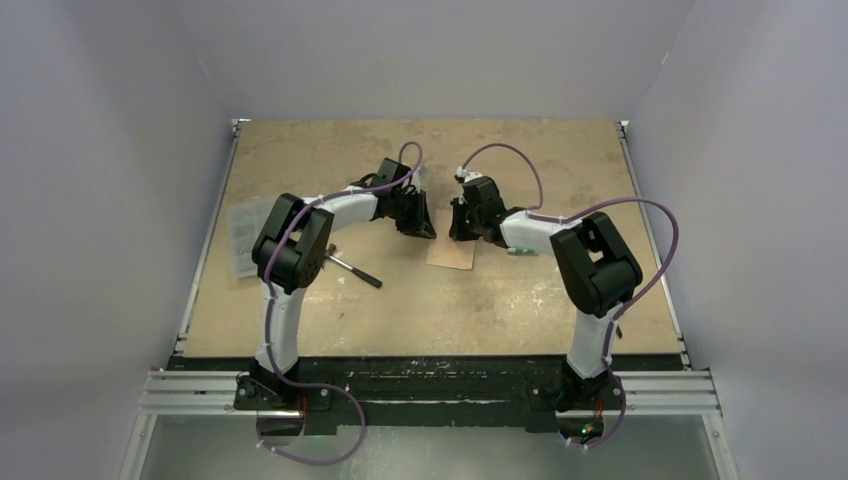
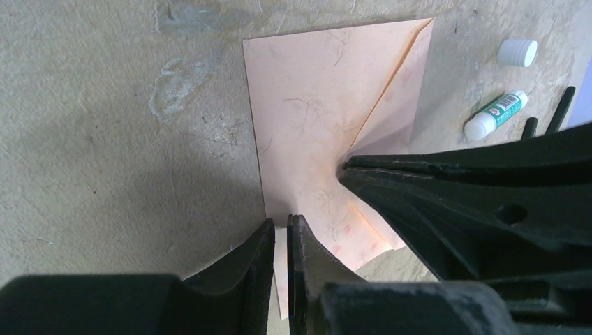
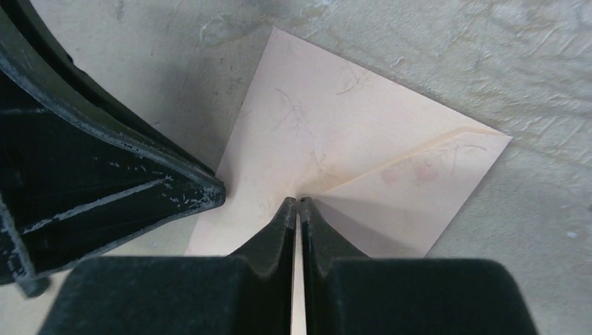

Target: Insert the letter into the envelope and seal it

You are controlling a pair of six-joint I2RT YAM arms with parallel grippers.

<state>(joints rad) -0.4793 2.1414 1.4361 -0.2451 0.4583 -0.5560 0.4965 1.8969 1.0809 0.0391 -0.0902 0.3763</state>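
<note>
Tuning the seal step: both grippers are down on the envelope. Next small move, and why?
Probably press the right gripper down and slide it along the flap edge toward the corner, with the left gripper pinning the envelope. The flap is folded over, but its edge casts a shadow, so it may not be fully stuck. Both grippers look shut, tips on the envelope.

Pretty cramped in the middle: the left gripper (image 2: 280,222) and right gripper (image 3: 298,202) sit nose to nose over the envelope (image 2: 314,105), with hardly any gap between them. A glue stick (image 2: 497,115) and its cap (image 2: 518,52) crowd the envelope's right side. A black tool (image 1: 352,270) and a clear tray (image 1: 243,232) clutter the left. The table's (image 1: 400,320) far end and near strip are wide open.
</note>
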